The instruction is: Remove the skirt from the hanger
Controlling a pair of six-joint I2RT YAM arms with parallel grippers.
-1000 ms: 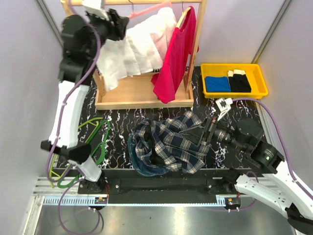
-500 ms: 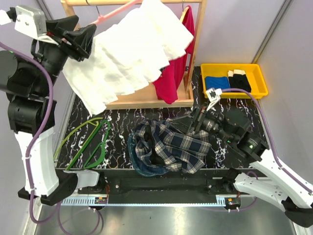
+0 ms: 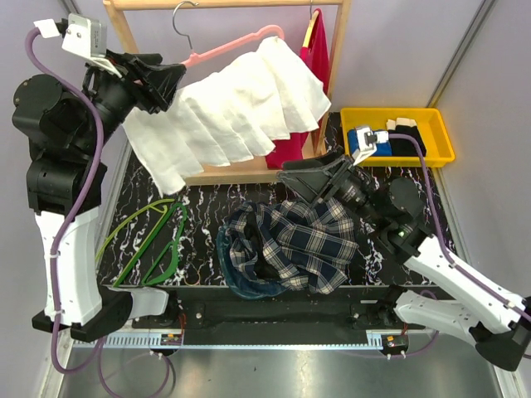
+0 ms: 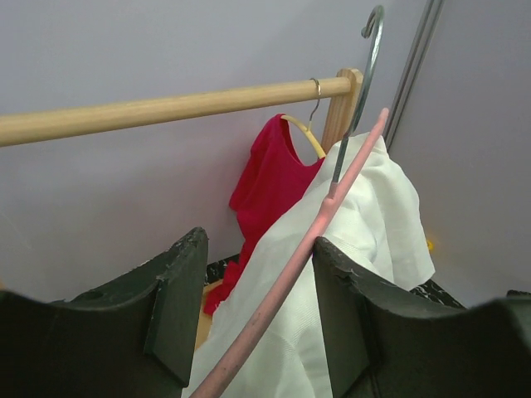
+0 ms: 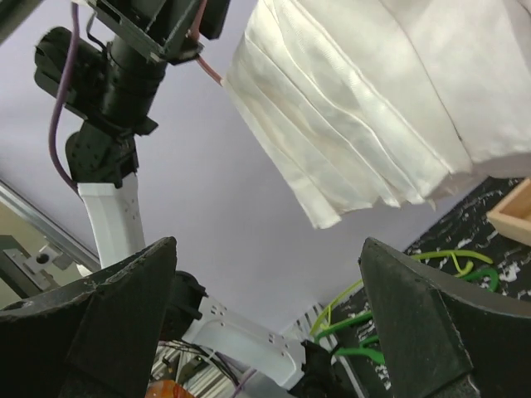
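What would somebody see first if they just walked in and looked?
The big white skirt fanned out in mid-air, top centre, dangling from the pink hanger that the left gripper holds up. Below it, the right gripper gapes wide open near a crumpled plaid garment on the table.

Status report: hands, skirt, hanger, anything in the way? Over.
Left hand shut on the hanger, hook off the rail. Right hand open, empty, short of the skirt. Skirt still draped on the hanger. Red shirt close behind it.

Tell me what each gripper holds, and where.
Left gripper holds the pink hanger by one end of its arm, skirt draped on it. Right gripper empty.
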